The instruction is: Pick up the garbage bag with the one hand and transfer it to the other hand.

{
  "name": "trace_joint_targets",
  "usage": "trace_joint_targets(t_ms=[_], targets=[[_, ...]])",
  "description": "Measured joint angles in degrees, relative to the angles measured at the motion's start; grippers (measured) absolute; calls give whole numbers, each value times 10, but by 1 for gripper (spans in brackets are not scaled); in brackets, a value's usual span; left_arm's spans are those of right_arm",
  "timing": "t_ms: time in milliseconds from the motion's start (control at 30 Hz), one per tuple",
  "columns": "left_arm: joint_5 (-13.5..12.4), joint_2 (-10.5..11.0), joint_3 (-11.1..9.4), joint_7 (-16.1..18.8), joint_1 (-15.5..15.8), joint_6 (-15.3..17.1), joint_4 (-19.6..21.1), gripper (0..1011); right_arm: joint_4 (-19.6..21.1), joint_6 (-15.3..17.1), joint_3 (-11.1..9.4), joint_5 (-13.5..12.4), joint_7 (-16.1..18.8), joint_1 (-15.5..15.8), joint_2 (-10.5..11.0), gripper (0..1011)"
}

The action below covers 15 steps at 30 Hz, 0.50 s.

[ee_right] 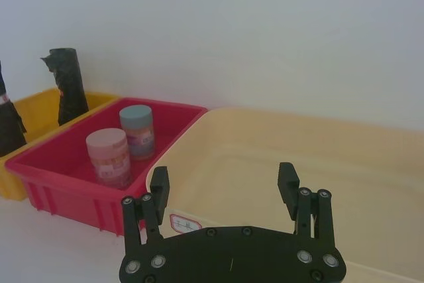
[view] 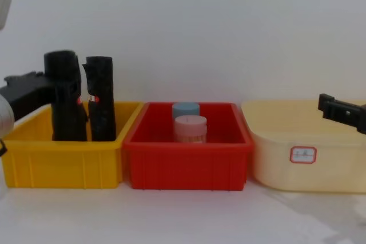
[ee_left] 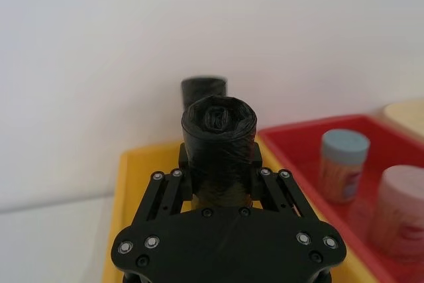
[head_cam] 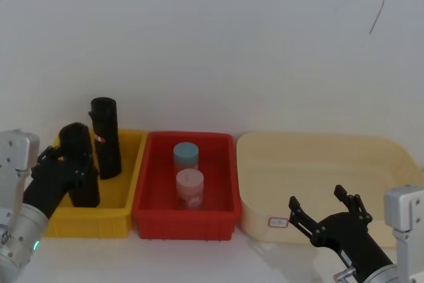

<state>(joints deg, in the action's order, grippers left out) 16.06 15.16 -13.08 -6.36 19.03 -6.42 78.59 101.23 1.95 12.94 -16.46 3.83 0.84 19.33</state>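
The garbage bag is a thick black roll standing upright in the yellow bin, at the bin's left side. My left gripper reaches in from the left and is shut on the roll's upper half. In the left wrist view its fingers press both sides of the garbage bag. From the chest the garbage bag rises well above the bin wall. My right gripper hovers open and holding nothing at the near edge of the cream tub, far right.
A slimmer black roll with a loose flap stands just behind and to the right of the held one. The red bin in the middle holds a blue-lidded jar and a pink-lidded jar. A white wall closes the back.
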Motion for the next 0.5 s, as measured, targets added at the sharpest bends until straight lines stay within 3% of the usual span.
trace_joint_targets(t_ms=[500], targets=[[9, 15, -6, -53, -23, -12, 111, 375, 0, 0, 0, 0, 0, 0, 0, 999]])
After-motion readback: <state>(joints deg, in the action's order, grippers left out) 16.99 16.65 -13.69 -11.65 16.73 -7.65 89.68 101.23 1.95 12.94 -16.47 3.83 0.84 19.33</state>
